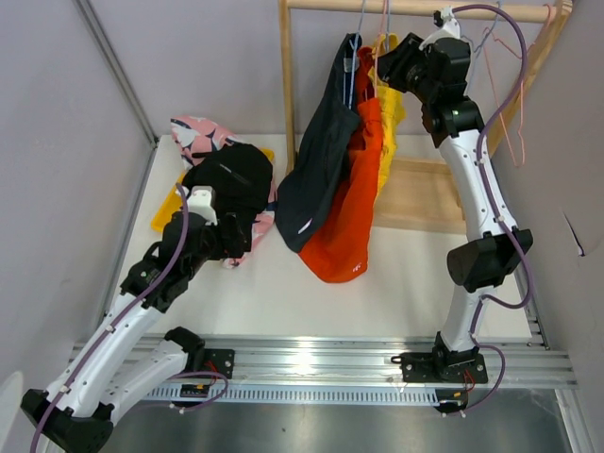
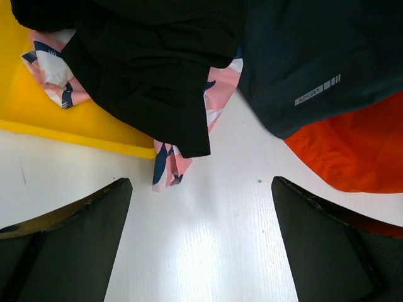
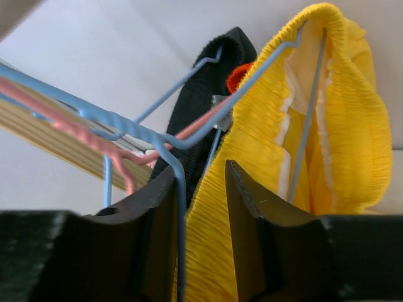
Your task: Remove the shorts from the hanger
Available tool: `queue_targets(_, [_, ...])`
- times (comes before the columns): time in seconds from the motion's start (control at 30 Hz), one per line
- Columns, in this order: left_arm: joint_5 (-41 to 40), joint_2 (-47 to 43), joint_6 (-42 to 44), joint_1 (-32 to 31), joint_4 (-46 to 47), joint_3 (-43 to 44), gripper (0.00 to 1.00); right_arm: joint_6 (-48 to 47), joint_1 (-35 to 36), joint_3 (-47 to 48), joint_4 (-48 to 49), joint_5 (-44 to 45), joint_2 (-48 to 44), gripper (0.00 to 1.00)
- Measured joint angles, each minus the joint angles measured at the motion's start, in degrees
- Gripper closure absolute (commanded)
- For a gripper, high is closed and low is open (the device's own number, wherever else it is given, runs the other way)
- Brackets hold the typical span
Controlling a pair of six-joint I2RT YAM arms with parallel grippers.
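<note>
Three pairs of shorts hang from wire hangers on the wooden rod (image 1: 406, 8): dark slate grey (image 1: 316, 165), orange-red (image 1: 354, 212) and yellow (image 1: 389, 104). My right gripper (image 1: 394, 68) is up at the hangers, closing on the yellow shorts' ribbed waistband (image 3: 211, 251), with the blue hanger wire (image 3: 181, 207) against its left finger. The black shorts (image 1: 231, 179) lie on the pink printed shorts (image 1: 200, 132) on the table at the left. My left gripper (image 2: 201, 239) is open and empty, well above the bare table just in front of that pile.
A yellow tray (image 2: 38, 107) lies under the pile on the table. An empty pink hanger (image 1: 514, 104) hangs at the rack's right end. The rack's wooden base (image 1: 420, 193) sits at the back right. Walls close in on both sides.
</note>
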Motion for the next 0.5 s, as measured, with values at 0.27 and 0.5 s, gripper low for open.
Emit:
queue_targets(0.27, [0.04, 0.02, 0.00, -0.02, 0.00, 0.00, 0.01, -1.31, 0.52, 2.23, -0.83, 1.79, 0.35, 1.00])
queue_targets(0.5, [0.42, 0.09, 0.04, -0.68, 0.33, 0.00, 0.01, -3.69, 0.50, 2.86, -2.62, 4.09, -0.07, 1.00])
